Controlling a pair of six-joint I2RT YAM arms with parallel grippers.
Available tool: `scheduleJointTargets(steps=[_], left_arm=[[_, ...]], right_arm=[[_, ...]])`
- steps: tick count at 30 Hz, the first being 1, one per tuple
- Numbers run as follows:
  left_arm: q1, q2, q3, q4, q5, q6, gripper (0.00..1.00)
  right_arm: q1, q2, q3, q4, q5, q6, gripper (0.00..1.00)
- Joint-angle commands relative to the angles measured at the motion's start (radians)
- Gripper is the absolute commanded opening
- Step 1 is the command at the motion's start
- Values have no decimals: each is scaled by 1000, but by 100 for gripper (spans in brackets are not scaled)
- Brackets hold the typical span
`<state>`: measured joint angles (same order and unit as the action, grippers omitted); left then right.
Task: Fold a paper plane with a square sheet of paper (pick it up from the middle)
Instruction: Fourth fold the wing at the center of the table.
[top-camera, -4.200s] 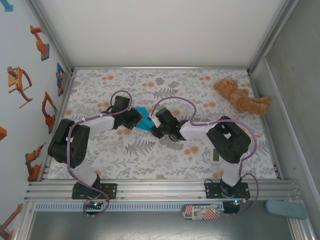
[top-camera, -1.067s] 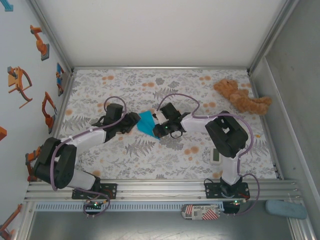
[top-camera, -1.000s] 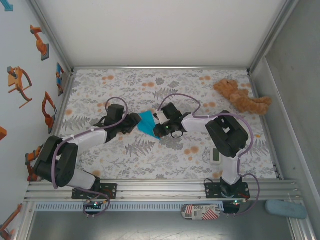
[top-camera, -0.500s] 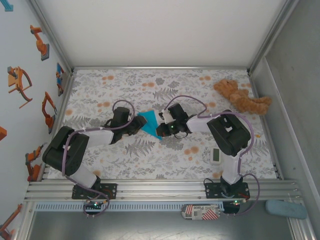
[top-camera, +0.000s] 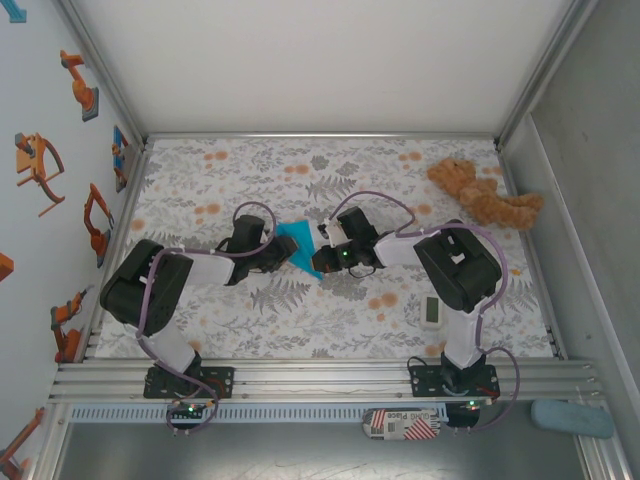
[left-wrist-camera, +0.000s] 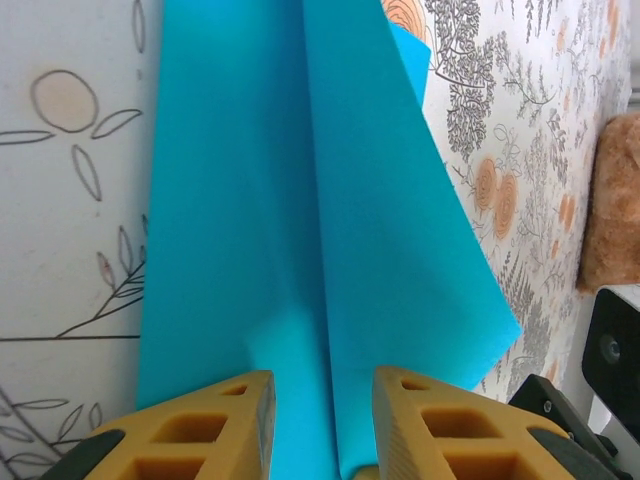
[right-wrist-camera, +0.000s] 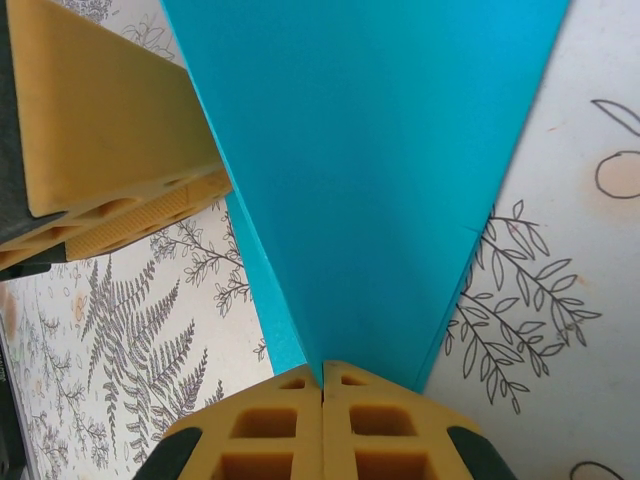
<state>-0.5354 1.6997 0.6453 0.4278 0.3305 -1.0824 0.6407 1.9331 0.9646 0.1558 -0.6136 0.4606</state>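
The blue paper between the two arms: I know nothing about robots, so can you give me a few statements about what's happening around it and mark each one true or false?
1. The right gripper is shut on the tip of the bright cyan-blue folded paper. True.
2. The left gripper has its fingers pressed tightly together. False: they stand apart, with the paper's fold line running between them.
3. The brown teddy bear lies on top of the paper. False: it lies well apart from it, near the far right corner of the floral tablecloth.
4. A small white rectangular timer lies on the tablecloth, apart from the paper. True.
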Motion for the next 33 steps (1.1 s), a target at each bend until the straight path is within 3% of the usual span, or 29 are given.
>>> scheduleJointTargets(steps=[1,23,26,33], left_arm=[[-4,5,28,16,15,35,33],[-5,50,23,-7,15,40,40],[-5,54,41,-73,-1,44,40],[-20,78,143,-411,-101,100,44]], right_arm=[[-8,-13,-17,24,-14,4,3],[-12,4,-18,25,-18,-4,5],[-13,-2,-19,21,-17,-8,7],[-12,-30,-7,1,-10,-22,14]])
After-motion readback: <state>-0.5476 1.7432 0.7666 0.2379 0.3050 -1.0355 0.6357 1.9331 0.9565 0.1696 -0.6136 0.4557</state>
